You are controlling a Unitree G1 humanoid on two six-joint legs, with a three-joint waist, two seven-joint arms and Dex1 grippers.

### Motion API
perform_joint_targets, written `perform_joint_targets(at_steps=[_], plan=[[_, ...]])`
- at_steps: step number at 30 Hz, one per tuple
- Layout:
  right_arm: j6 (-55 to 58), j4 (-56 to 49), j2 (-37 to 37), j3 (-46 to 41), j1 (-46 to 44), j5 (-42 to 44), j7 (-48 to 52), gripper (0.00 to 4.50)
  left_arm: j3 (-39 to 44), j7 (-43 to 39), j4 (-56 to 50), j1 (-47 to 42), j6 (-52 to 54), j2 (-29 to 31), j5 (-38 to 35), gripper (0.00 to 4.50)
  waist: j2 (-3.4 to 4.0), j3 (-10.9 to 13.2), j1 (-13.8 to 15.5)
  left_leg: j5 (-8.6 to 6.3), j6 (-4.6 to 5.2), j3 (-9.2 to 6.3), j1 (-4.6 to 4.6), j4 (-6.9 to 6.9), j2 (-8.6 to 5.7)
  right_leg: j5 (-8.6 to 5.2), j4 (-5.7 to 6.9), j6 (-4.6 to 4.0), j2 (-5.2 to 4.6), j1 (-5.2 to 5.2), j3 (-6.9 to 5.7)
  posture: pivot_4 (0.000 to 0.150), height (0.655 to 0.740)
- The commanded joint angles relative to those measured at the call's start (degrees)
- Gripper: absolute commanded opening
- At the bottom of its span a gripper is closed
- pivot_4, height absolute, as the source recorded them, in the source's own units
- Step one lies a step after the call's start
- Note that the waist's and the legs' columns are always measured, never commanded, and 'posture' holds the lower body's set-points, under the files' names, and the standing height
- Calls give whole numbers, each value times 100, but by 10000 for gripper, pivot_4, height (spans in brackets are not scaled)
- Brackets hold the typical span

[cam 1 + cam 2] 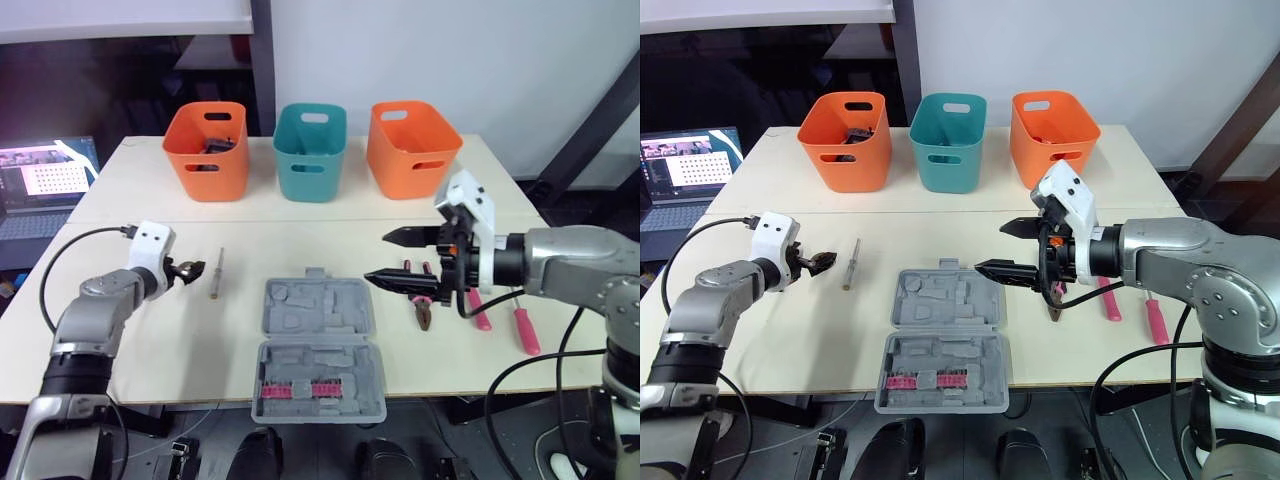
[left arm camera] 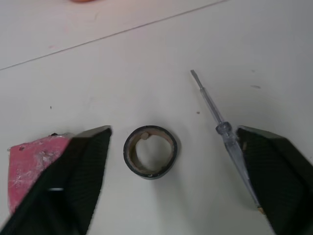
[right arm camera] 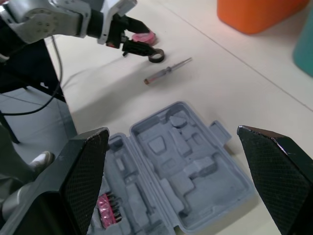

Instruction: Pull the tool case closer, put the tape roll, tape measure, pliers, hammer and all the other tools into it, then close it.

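Note:
The grey tool case (image 1: 318, 350) lies open at the table's front centre, with pink bits in its near half. My left gripper (image 1: 193, 271) is open low over the table, and the black tape roll (image 2: 149, 152) lies flat between its fingers. A clear-handled screwdriver (image 1: 217, 273) lies just right of it, and a pink flat object (image 2: 29, 161) lies on its other side. My right gripper (image 1: 376, 258) hovers open and empty above the case's far right corner. Pink-handled pliers (image 1: 421, 305) lie under it.
Two more pink-handled tools (image 1: 526, 332) lie on the table at the right, by my right forearm. Along the back stand an orange bin (image 1: 207, 150), a teal bin (image 1: 311, 152) and a second orange bin (image 1: 412, 148). A laptop (image 1: 45, 180) sits beyond the left edge.

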Motion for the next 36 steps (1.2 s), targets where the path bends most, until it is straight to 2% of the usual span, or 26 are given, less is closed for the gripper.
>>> perform_joint_targets(at_steps=[1, 9, 25, 31, 36], plan=[[-156, -42, -58, -60, -74, 55, -27, 45000, -133, -240, 568, -309, -578, 42, 258, 26944, 0, 0, -6, 0, 0, 1, 0, 0, 0, 1, 0, 1, 0, 0, 0, 1500, 7400], [-209, -38, -193, -39, -88, 40, -48, 45000, -282, -433, 1935, -820, -1297, -211, 530, 26944, -1, 1, -11, 0, 0, 2, 1, -1, 0, 10, 4, 19, 0, -3, 0, 1500, 7400], [-214, -94, -336, -21, -40, 53, -131, 45000, -253, -436, 3499, -1360, -1762, -449, 746, 26944, -2, 1, -7, 0, 1, 3, 1, 0, 0, 11, 7, 22, 0, -3, 0, 1500, 7400], [-204, -112, -338, -11, -21, 57, -148, 45000, -154, -439, 3694, -1474, -1961, -412, 724, 159, -2, 1, -14, 0, 1, 3, 4, -1, 1, 12, 10, 23, 0, -3, 0, 1500, 7400], [-208, -108, -359, 0, -10, 58, -137, 45000, -49, -615, 3397, -1494, -1963, -167, 656, 159, -2, 1, -15, 0, 1, 3, 2, -1, 1, 12, 10, 23, 0, -5, 0, 1500, 7400]])
